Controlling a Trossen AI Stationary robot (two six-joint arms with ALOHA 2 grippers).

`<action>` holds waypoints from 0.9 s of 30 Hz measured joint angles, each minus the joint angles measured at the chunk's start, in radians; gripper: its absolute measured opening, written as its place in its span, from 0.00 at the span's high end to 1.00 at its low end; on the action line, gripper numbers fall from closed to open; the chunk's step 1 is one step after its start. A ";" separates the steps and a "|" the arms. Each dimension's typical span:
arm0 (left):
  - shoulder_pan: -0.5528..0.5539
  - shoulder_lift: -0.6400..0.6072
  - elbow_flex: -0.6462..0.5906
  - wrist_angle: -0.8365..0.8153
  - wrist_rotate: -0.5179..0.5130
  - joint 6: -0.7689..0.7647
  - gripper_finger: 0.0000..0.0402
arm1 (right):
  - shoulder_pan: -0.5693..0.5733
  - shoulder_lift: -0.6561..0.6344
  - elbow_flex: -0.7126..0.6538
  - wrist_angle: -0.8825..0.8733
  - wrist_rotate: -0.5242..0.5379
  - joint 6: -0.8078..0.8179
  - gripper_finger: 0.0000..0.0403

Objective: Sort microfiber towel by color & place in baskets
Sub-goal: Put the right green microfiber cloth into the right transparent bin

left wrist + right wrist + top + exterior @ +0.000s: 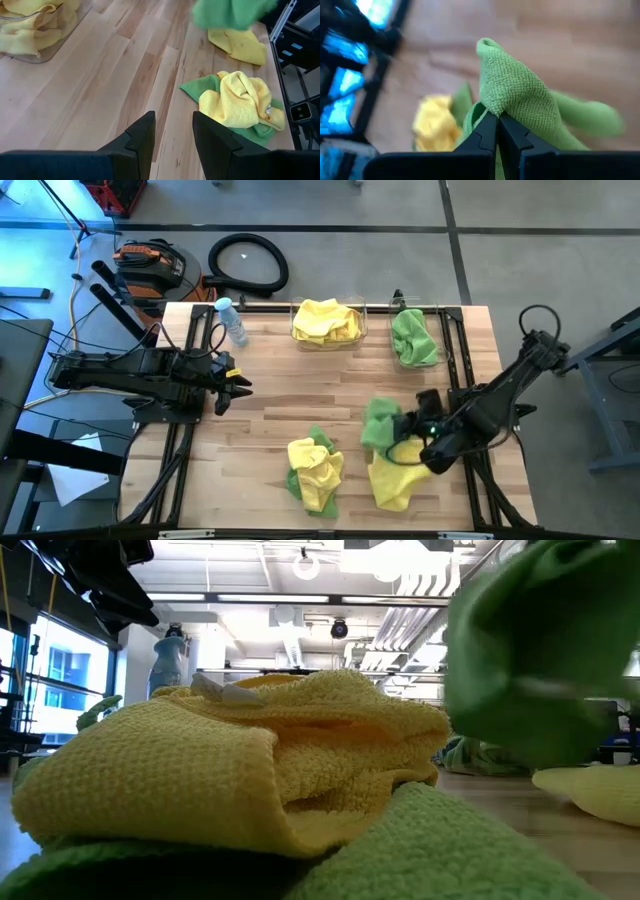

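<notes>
A: Left tool (233, 390) idle at the tabletop's left edge, fingers parted, empty.
B: Right tool (497, 120) pinched on green towel (380, 423); green basket (414, 340) lies straight across at the far edge, right arm nearer.

A lab or workshop: exposed ceiling ducts (400, 635), concrete floor (520, 260), coiled hose (248, 262) beside the wooden table (280, 400).

Clear wider basket (328, 332) at twelve o'clock holds yellow towels (326, 320); narrower basket (412, 350) just beside it holds green (413, 337); mixed towel heaps (316, 472) lie at six; one green towel (381, 423) hangs lifted.
</notes>
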 joint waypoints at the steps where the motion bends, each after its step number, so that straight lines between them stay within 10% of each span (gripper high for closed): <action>1: 0.000 0.000 0.000 0.000 0.000 0.008 0.70 | -0.009 -0.017 0.000 -0.009 0.041 -0.017 1.00; 9: 0.002 0.000 0.000 0.000 -0.083 0.082 0.70 | -0.188 -0.151 0.000 -0.033 0.236 -0.204 1.00; 27: 0.098 0.000 0.001 0.012 -0.190 0.156 0.70 | -0.835 -0.318 0.000 -0.170 0.132 -0.634 1.00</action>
